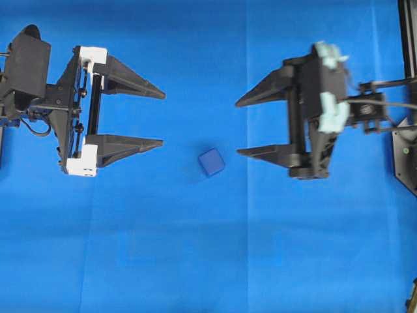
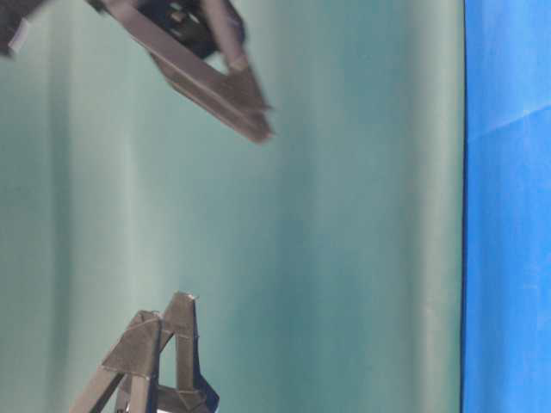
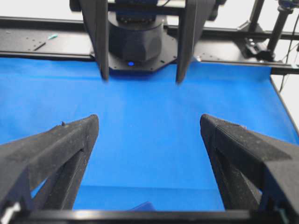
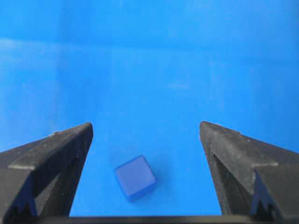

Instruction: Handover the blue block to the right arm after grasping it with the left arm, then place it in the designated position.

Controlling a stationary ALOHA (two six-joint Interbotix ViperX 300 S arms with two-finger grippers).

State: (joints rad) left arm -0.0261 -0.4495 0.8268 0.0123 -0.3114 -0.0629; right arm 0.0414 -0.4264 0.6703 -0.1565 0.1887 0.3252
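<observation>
The blue block sat on the blue cloth near the middle of the bench, a little toward the right side, and nothing was touching it. It lay flat, turned a bit so its corners pointed off at a slant.

The left gripper was spread wide and held nothing — its two pointed fingers had white blocks at their bases and aimed toward the middle. The block was just past its lower fingertip, apart from it.

The right gripper was spread wide too, also with nothing in it. In its own wrist view the block showed low down between the two black fingers — on the cloth, not pinched.
</observation>
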